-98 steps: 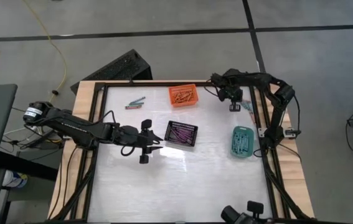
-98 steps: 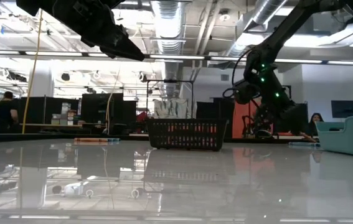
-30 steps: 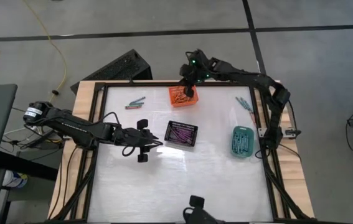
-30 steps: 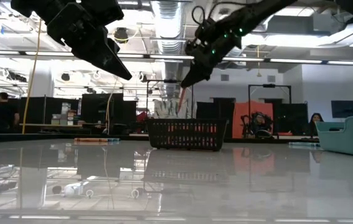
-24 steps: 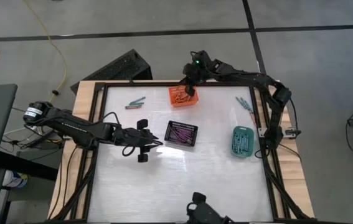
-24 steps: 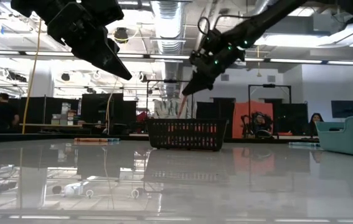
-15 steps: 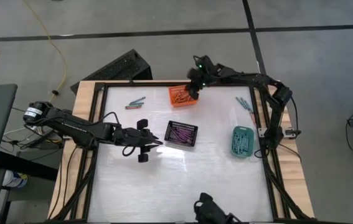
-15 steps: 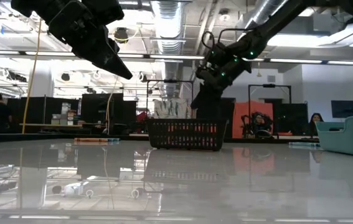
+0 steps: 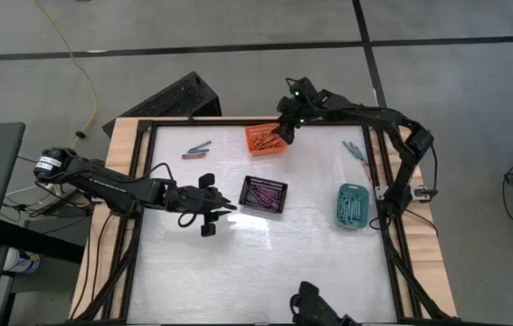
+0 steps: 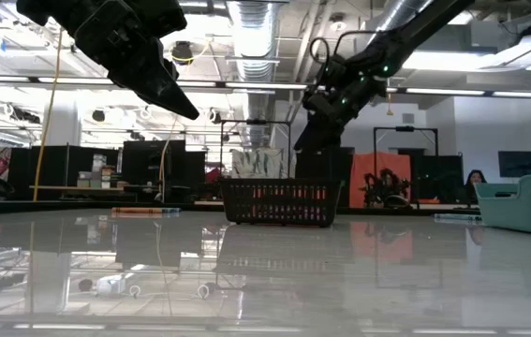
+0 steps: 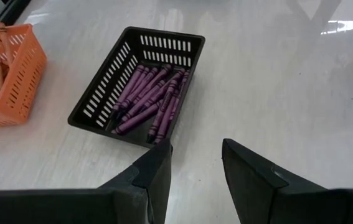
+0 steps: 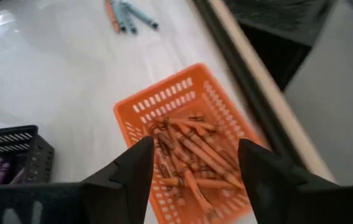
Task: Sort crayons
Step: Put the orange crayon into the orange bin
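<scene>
Crayons sit sorted in three small baskets on the white table (image 9: 265,263), with a few loose ones at the far edge. Nearest the front, the teal basket (image 9: 351,206) lies by the right rail with teal-blue crayons in it. Level with it on the left side, the left gripper (image 9: 214,211) hangs above the tabletop just beside the black basket (image 9: 264,195); its two dark fingers (image 11: 154,171) stand apart with only bare table between them, holding nothing. The black basket holds a bundle of purple crayons (image 11: 151,102) lying lengthwise. Farther back, the orange basket (image 9: 265,139) rests near the far rail, filled with a jumble of orange-red crayons (image 12: 188,152). The right gripper (image 9: 284,132) hovers over the right end of that basket, its fingers (image 12: 136,168) spread wide and empty, the orange-red sticks showing between them. At the far left, a small group of loose crayons (image 9: 197,149), teal-blue and red, lies on the table well apart from the baskets. At the far right, more loose teal-blue crayons (image 9: 357,151) lie beside the right rail.
</scene>
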Controlling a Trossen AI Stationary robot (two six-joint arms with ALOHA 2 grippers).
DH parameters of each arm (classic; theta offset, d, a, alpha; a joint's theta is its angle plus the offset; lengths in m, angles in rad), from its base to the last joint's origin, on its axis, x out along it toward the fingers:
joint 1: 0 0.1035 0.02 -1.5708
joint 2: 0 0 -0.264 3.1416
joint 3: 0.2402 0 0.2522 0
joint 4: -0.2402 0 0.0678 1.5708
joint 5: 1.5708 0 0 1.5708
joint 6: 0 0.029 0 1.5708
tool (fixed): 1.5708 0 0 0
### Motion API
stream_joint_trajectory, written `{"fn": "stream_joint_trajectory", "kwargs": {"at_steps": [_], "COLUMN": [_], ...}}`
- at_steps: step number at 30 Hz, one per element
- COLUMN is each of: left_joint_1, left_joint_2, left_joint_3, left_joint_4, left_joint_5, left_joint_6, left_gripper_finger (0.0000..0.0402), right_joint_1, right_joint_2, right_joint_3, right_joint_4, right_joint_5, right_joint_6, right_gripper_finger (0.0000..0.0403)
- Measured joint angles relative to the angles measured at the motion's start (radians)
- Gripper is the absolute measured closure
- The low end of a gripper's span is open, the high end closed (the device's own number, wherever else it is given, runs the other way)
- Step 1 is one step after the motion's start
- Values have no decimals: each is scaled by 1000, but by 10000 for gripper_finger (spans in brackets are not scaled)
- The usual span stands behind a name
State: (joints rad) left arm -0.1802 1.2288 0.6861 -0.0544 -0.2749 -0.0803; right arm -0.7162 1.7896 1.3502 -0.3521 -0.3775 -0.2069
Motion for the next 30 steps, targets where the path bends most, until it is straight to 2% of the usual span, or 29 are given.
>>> {"fn": "stream_joint_trajectory", "kwargs": {"at_steps": [10, 15, 24, 30], "left_joint_1": [0, 0, 0, 0], "left_joint_2": [0, 0, 0, 0], "left_joint_3": [0, 0, 0, 0], "left_joint_4": [-1, 0, 0, 5], "left_joint_5": [-1, -1, -2, -2], "left_joint_6": [-3, 1, 5, 5], "left_gripper_finger": [270, 270, 270, 270], "right_joint_1": [-30, -32, 32, 114], "right_joint_2": [-172, -221, -210, -123], "right_joint_3": [1, 1, 2, 65], "right_joint_4": [-307, -427, -427, -395], "right_joint_5": [226, 254, 284, 311], "right_joint_6": [-108, -150, -250, -387], "right_gripper_finger": [213, 226, 230, 230]}}
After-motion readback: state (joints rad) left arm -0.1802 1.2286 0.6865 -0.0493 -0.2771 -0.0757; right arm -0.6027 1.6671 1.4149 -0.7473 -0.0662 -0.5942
